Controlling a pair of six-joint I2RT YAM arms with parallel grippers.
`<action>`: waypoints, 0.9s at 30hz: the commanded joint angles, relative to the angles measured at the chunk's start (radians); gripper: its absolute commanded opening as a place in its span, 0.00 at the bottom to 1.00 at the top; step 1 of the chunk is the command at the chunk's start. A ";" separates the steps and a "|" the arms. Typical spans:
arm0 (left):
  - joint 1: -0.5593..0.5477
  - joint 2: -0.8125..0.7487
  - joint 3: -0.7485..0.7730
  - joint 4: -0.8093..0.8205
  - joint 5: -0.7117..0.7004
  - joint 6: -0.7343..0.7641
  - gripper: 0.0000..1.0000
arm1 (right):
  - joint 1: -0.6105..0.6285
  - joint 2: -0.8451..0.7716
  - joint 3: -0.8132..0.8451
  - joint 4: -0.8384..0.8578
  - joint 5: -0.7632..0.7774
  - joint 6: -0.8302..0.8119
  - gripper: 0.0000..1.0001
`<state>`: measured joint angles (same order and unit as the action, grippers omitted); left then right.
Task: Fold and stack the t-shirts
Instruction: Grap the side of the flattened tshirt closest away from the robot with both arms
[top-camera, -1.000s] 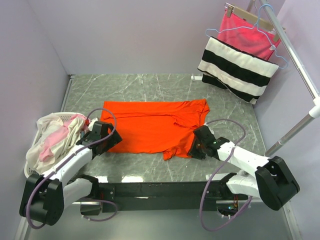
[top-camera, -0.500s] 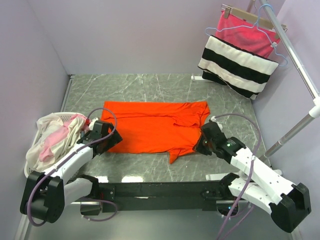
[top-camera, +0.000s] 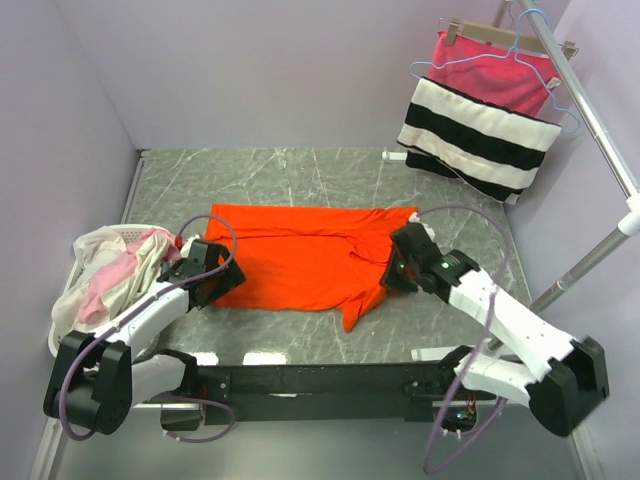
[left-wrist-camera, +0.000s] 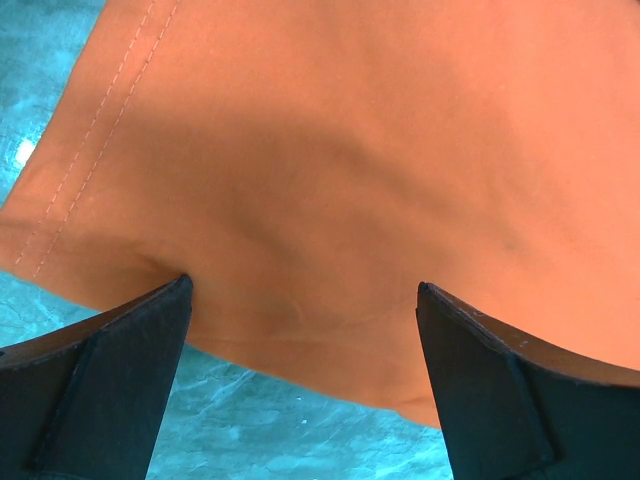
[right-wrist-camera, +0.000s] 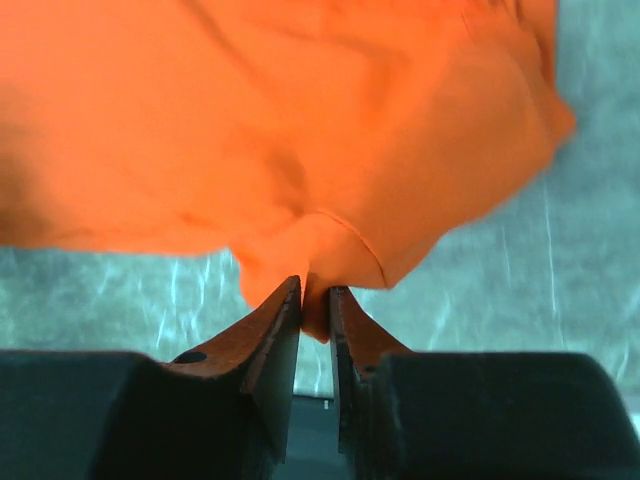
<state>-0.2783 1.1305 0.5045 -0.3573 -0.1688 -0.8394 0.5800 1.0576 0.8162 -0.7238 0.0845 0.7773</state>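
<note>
Lifting the orange-red t-shirt's (top-camera: 300, 260) near right corner up and back since a second ago, pinching its hem in the right gripper (right-wrist-camera: 315, 290). Hovering the left gripper (left-wrist-camera: 302, 285), spread wide, over the near left hem. Judging this cloth on the marble table (top-camera: 300, 175) light and limp; gripping best at hem corners.

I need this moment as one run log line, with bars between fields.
left tool: open over orange t-shirt near edge | right tool: shut on orange t-shirt edge | fold: unfinished
</note>
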 joint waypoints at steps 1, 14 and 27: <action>-0.004 0.012 0.035 0.027 0.012 0.022 1.00 | -0.006 0.155 0.072 0.159 0.006 -0.105 0.25; -0.002 0.066 0.057 0.043 0.009 0.033 0.99 | -0.019 0.271 0.147 0.195 0.182 -0.256 0.68; -0.002 0.109 0.083 0.058 0.006 0.054 0.99 | -0.016 -0.163 -0.179 0.075 -0.023 -0.101 0.60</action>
<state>-0.2783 1.2282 0.5583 -0.3187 -0.1696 -0.8051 0.5667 0.9276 0.7242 -0.6052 0.1390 0.6128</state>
